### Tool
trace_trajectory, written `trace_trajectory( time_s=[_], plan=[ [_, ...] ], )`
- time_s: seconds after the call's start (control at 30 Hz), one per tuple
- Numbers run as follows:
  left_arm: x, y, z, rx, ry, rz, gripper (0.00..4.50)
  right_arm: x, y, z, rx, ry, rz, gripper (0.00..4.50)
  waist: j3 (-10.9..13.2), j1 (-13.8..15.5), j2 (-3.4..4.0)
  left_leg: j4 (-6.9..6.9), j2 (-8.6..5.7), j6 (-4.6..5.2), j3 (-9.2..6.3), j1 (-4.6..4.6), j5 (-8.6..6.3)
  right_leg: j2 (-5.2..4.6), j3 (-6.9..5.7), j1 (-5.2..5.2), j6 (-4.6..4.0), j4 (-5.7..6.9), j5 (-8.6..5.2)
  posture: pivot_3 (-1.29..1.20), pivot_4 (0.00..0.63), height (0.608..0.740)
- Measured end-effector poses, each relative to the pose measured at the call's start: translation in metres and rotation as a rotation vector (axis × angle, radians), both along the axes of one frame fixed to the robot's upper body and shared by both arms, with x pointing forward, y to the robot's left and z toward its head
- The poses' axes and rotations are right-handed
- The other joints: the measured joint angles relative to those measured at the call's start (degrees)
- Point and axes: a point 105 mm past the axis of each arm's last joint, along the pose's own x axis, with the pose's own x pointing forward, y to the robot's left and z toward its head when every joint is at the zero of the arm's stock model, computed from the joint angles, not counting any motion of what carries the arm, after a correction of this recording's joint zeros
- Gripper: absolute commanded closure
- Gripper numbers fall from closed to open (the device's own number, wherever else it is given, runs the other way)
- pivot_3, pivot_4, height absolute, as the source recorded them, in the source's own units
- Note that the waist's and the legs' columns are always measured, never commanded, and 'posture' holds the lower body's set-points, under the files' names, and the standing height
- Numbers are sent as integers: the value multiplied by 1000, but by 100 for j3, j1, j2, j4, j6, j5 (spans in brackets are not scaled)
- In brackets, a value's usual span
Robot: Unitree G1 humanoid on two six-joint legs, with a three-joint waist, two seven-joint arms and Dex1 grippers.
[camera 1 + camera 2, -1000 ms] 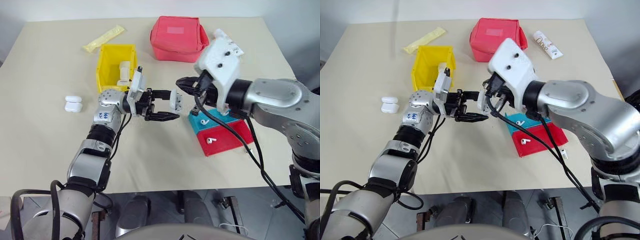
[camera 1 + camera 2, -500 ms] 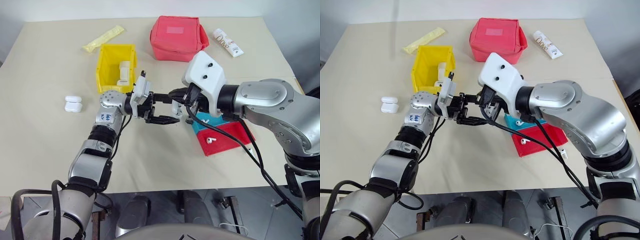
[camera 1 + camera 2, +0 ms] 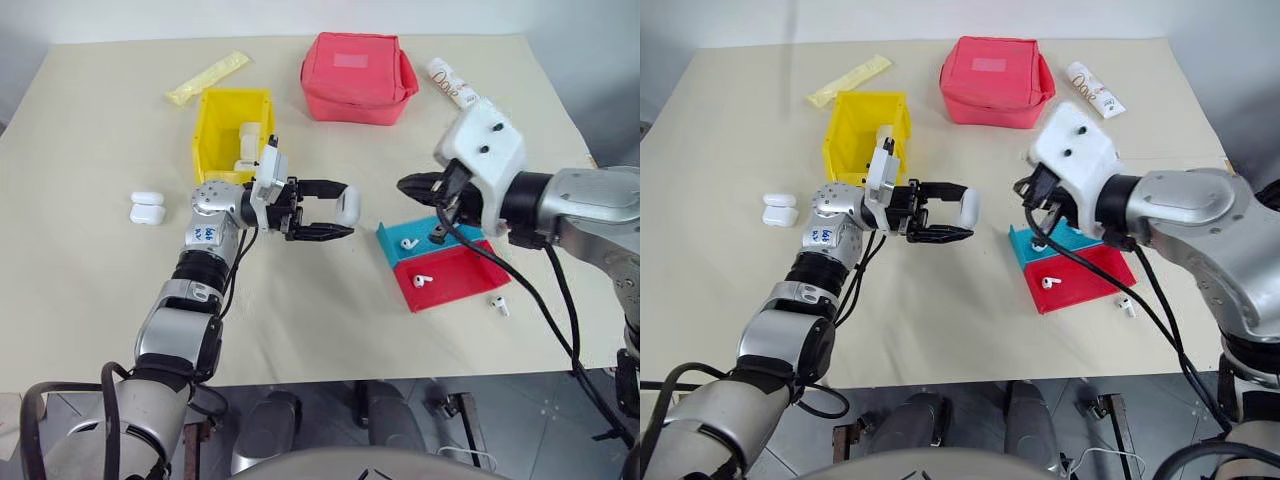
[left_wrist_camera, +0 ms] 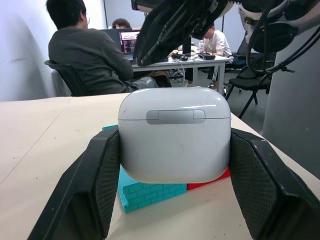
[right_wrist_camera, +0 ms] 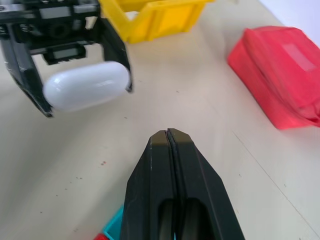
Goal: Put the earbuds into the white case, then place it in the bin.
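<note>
The case (image 3: 347, 206), lid shut, is clamped between the left gripper's (image 3: 335, 208) two fingers above the table (image 3: 90, 120), just in front of the yellow bin (image 3: 215, 130). The right gripper (image 3: 408, 185), fingers pressed together and empty, hangs above the blue tray (image 3: 400, 232), apart from the case. Single earbuds (image 3: 421, 281) lie in the blue and red trays (image 3: 462, 283), one more on the table beside them.

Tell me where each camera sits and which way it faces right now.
Head stereo pair: looks down over the table; both arms show.
Left wrist: looks along the left gripper, shut on the white case, toward the trays.
Right wrist: looks along the shut right gripper toward the bin.
Shared: both wrist views show the case.
</note>
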Motion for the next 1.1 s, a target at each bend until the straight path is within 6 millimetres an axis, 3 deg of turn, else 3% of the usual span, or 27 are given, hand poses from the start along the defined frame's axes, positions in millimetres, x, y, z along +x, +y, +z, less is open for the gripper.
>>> trace_trajectory(
  time_s=[0.1, 0.17, 0.27, 0.37, 0.5, 0.73, 0.87, 1.03, 1.1],
  plan=[
    [3, 6, 4, -12, 0, 31, 1711, -16, -16, -4, 180, 47, 17, 3908, -2, 29, -6, -2, 1, 1, -3, 0, 0, 0, -1, 4, 2, -2, 1, 0, 150, 740],
    [8, 20, 7, -29, 11, 92, 1711, -35, -23, -15, 327, 126, 93, 3270, -3, 53, -9, -1, 4, 1, -1, 6, 0, 2, -1, 11, 3, -3, 2, 0, 150, 740],
    [17, 40, 9, -55, 34, 203, 1711, -54, -35, -22, 410, 170, 162, 2176, -1, 38, -2, 3, -1, 6, 3, 21, 3, 1, 4, 26, 9, 1, 5, 0, 150, 740],
    [25, 49, 14, -79, 30, 296, 1711, -56, -40, -24, 442, 172, 205, 1310, -1, 30, -2, 1, 0, 6, 1, 32, 2, 0, 4, 37, 9, 0, 5, 0, 150, 740],
    [53, 80, 17, -77, 38, 599, 1711, -49, -46, -26, 454, 144, 207, 6, -1, 7, -1, -3, 0, 5, 1, 33, 2, 0, 5, 33, 9, -1, 5, 0, 150, 740],
    [97, 126, 17, -48, 103, 1053, 1711, -39, -44, -32, 436, 128, 201, 6, 3, 69, -9, 5, -30, 4, -1, 25, 3, -3, 3, 30, 13, 0, 7, 0, 150, 740],
    [107, 132, 19, -19, 101, 1139, 1711, -38, -40, -34, 430, 132, 203, 6, 3, 125, -9, 5, -35, 4, -1, 24, 3, -7, 3, 29, 13, 0, 7, 0, 150, 740],
    [108, 130, 12, 14, 125, 1135, 143, -37, -40, -34, 426, 133, 197, 0, 3, 121, -9, 5, -35, 4, 0, 23, 3, -6, 3, 28, 14, 0, 7, 0, 150, 740],
    [103, 125, 16, 13, 83, 1068, 25, -37, -41, -34, 411, 135, 197, 0, 3, 118, -9, 6, -34, 4, 0, 21, 3, -6, 2, 26, 13, 0, 7, 0, 150, 740]
  ],
)
